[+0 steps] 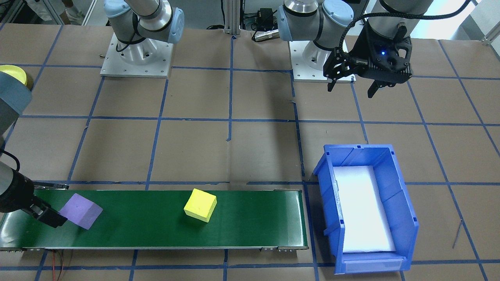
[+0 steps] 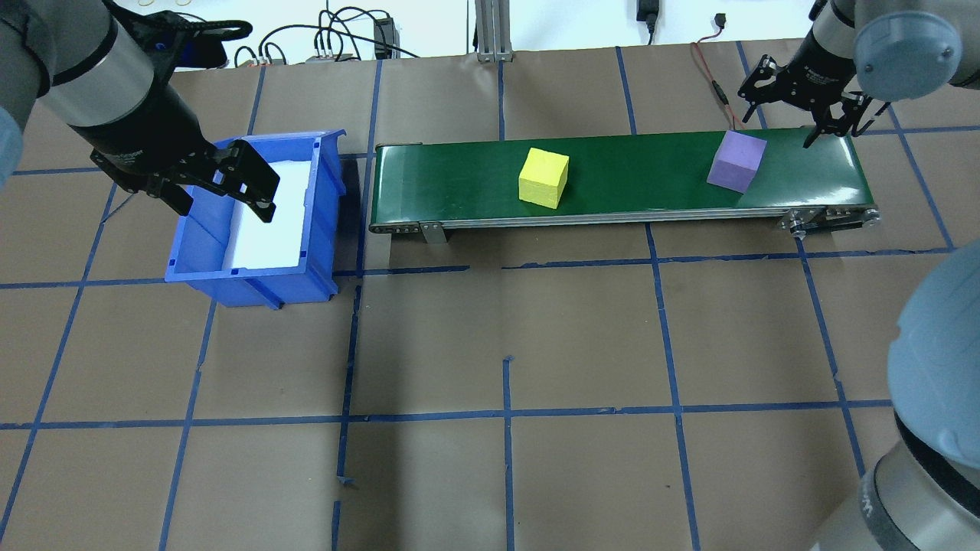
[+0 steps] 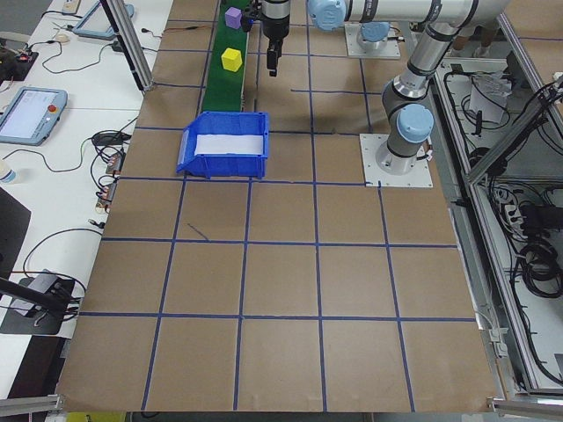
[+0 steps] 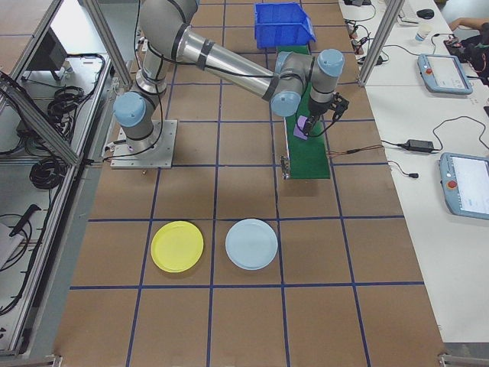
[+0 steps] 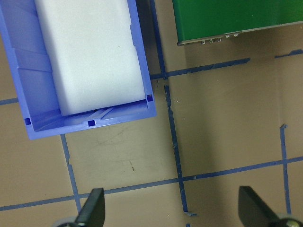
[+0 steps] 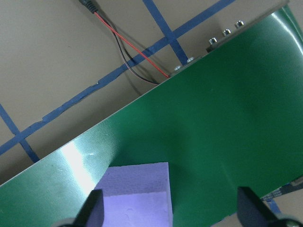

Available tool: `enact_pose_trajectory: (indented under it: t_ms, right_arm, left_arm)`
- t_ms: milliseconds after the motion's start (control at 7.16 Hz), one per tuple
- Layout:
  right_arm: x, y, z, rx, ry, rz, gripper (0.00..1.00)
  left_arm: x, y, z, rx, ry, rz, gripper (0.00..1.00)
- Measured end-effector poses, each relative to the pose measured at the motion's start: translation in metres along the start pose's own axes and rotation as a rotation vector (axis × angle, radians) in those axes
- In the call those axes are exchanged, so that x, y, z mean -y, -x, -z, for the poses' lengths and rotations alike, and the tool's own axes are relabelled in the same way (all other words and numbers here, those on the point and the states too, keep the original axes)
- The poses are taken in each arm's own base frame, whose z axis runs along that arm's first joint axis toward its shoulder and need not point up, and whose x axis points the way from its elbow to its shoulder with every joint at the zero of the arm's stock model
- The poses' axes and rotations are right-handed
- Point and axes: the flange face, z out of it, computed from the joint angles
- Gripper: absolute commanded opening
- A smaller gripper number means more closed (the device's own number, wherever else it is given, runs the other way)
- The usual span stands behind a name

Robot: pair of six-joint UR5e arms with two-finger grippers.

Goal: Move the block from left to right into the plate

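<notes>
A purple block [image 2: 736, 161] and a yellow block [image 2: 543, 177] lie on the green conveyor belt [image 2: 643, 184]. My right gripper [image 2: 798, 126] hangs open over the belt's right end, just right of the purple block [image 6: 137, 194], which sits near one of its fingers [image 6: 92, 210]. The yellow plate [image 4: 177, 246] lies on the table well away from the belt, and its edge [image 1: 13, 73] shows beside the right arm. My left gripper [image 2: 224, 208] is open and holds nothing above the bare table beside the blue bin [image 2: 253, 287].
The blue bin [image 1: 402, 218] with a white liner stands off the belt's left end. A light blue plate [image 4: 250, 243] lies beside the yellow one. A red and black cable [image 6: 128, 56] runs behind the belt. Blue tape lines grid the brown table.
</notes>
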Motion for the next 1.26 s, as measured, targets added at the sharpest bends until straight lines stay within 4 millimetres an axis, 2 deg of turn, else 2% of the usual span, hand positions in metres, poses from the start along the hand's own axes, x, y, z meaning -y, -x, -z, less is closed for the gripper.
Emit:
enact_pose_trajectory:
  t_ms: [419, 559, 698, 838, 978, 1257]
  right_arm:
    - [-0.004, -0.004, -0.031, 0.018, 0.065, -0.019, 1.00]
    - [-0.005, -0.012, -0.041, 0.015, 0.084, -0.029, 0.86]
    - [-0.004, -0.021, -0.046, 0.010, 0.093, -0.041, 0.56]
    - [-0.002, -0.027, -0.048, 0.012, 0.095, -0.048, 0.42]
    - [-0.001, -0.030, -0.048, 0.014, 0.096, -0.051, 0.34]
    - [0.008, -0.039, -0.036, 0.016, 0.072, -0.046, 0.30]
  left_arm:
    - [0.007, 0.001, -0.001, 0.003, -0.025, 0.028, 1.00]
    - [0.009, 0.001, -0.002, 0.004, -0.032, 0.034, 1.00]
    - [0.009, 0.001, -0.002, 0.005, -0.036, 0.034, 1.00]
    - [0.010, 0.001, -0.002, 0.005, -0.037, 0.034, 1.00]
    - [0.010, 0.001, -0.002, 0.005, -0.038, 0.036, 1.00]
    - [0.010, 0.001, -0.002, 0.004, -0.038, 0.052, 1.00]
